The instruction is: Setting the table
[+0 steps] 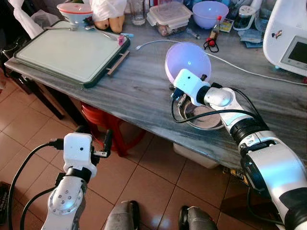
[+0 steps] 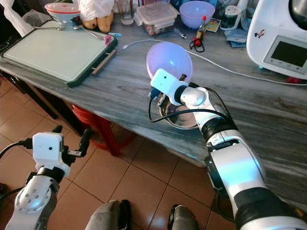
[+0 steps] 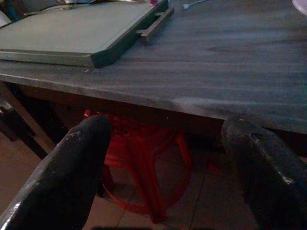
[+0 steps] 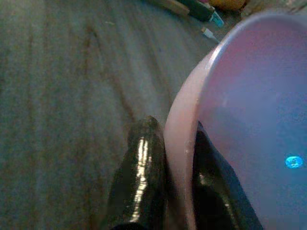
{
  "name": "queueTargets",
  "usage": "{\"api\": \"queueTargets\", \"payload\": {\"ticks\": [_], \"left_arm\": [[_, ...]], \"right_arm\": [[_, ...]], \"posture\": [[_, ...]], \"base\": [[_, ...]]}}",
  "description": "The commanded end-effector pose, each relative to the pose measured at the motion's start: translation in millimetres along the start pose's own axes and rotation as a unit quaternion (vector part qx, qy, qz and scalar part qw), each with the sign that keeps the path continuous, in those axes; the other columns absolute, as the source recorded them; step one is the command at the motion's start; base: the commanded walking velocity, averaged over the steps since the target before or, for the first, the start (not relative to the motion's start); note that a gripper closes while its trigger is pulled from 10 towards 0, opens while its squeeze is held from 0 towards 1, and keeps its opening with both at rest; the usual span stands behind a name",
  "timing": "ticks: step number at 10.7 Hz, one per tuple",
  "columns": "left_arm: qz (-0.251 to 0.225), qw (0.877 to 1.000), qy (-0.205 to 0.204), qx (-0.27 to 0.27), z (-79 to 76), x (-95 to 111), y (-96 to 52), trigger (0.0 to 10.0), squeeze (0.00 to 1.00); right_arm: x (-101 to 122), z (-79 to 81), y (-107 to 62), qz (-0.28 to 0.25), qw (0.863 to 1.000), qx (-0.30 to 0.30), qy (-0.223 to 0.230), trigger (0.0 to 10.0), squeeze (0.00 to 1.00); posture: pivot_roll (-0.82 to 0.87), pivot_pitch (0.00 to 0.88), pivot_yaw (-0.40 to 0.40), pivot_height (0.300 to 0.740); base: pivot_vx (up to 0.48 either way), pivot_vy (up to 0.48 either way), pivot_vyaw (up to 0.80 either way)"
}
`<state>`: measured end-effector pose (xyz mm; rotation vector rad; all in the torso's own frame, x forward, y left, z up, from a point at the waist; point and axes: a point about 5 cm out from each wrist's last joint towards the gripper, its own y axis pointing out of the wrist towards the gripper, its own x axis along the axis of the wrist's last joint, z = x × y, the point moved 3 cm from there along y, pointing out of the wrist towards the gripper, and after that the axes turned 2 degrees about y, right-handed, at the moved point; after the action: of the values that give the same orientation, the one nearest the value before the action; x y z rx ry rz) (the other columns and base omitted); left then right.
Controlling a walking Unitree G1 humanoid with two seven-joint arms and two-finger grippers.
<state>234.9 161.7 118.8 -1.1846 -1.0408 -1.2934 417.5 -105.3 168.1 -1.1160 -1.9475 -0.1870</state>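
My right gripper (image 4: pixel 177 158) is shut on the rim of a lilac plastic bowl (image 1: pixel 187 60), holding it tilted on edge above the grey table (image 1: pixel 134 91). One finger lies outside the rim, the other inside. Just under the gripper a steel bowl (image 1: pixel 204 117) sits on the table near its front edge. My left gripper (image 3: pixel 165 158) hangs open in front of the table's edge, over the tiled floor, with nothing between its fingers.
A large green-rimmed tray (image 1: pixel 72 50) lies at the table's left end. Along the back stand a second lilac bowl (image 1: pixel 209 13), a lidded container (image 1: pixel 169 15), a glass and a white appliance (image 1: pixel 288 36). A white cable (image 1: pixel 240 67) crosses the table. A red stool (image 1: pixel 103 122) stands underneath.
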Motion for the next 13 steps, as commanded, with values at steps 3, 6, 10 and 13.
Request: {"api": "queueTargets", "payload": {"ticks": [3,6,10,13], "left_arm": [[0.002,1.0,-0.002,0.003,-1.2,0.5,-4.3,10.0,0.0],[0.0,1.0,-0.012,-0.003,-5.7,-1.4,3.9,10.0,0.0],[-0.016,0.999,-0.026,-0.017,-13.9,-0.3,21.8,10.0,0.0],[-0.006,0.999,-0.042,-0.012,-12.0,-8.7,26.2,10.0,0.0]], "right_arm": [[7.3,-5.5,1.3,-0.003,1.0,-0.001,-0.024,10.0,1.0],[6.4,-8.5,-2.9,0.016,0.998,0.043,-0.042,10.0,1.0],[7.4,-16.3,-14.7,0.002,0.997,0.066,-0.032,10.0,1.0],[11.0,-15.3,-31.5,-0.062,0.998,0.032,0.005,10.0,0.0]], "posture": [[0.14,0.185,0.053,0.74],[0.11,0.155,0.044,0.74],[0.06,0.104,0.026,0.74],[0.02,0.083,0.015,0.74]], "base": [[0.0,0.0,0.0],[0.0,0.0,0.0],[0.0,0.0,0.0],[0.0,0.0,0.0]]}}
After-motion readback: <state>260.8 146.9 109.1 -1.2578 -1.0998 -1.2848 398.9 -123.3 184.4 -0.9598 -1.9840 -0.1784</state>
